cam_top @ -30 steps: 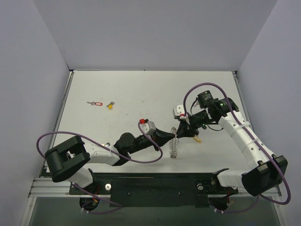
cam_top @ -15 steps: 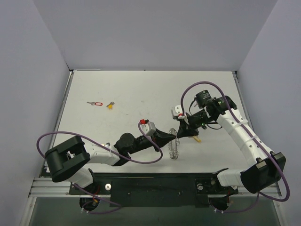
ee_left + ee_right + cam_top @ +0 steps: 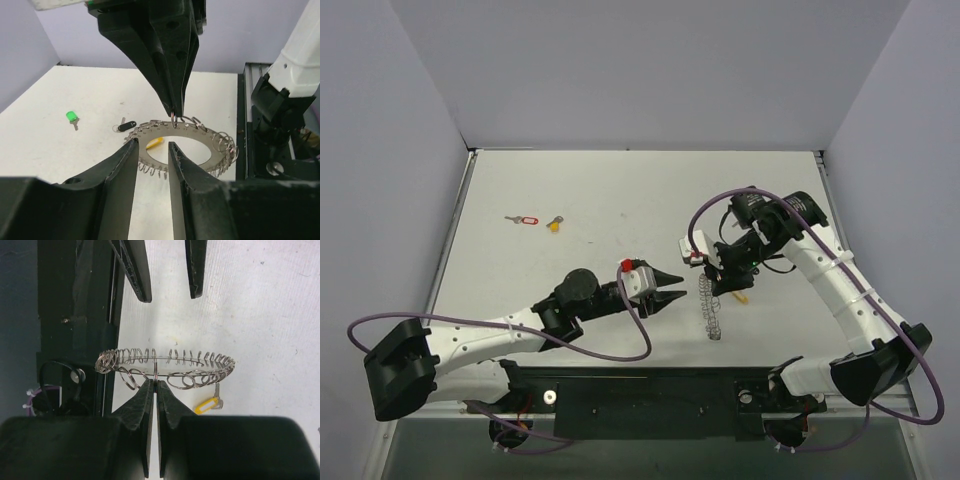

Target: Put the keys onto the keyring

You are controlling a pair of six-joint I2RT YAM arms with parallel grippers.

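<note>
The keyring (image 3: 712, 311), a wide silvery ring hung with many small loops, stands edge-on between the two arms. My right gripper (image 3: 716, 284) is shut on one small loop at the top of the keyring (image 3: 165, 364), pinching it at the fingertips (image 3: 156, 383). My left gripper (image 3: 678, 289) is open just left of the ring, clear of it; the keyring (image 3: 185, 142) lies beyond its fingertips (image 3: 153, 146). A yellow-tag key (image 3: 207, 405) lies under the ring. A green key (image 3: 72, 117) and a black key (image 3: 127, 125) lie behind. A red-tag key (image 3: 525, 220) and a yellow key (image 3: 555, 224) lie far left.
White tabletop (image 3: 620, 190) with grey walls on three sides. The black base rail (image 3: 650, 395) runs along the near edge. Purple cables (image 3: 620, 340) loop off both arms. The right arm's base (image 3: 280, 105) stands well right of the ring in the left wrist view.
My left gripper has let go of the keyring, opened and risen slightly. My right gripper has shut on a loop of the ring and carried it slightly right.
</note>
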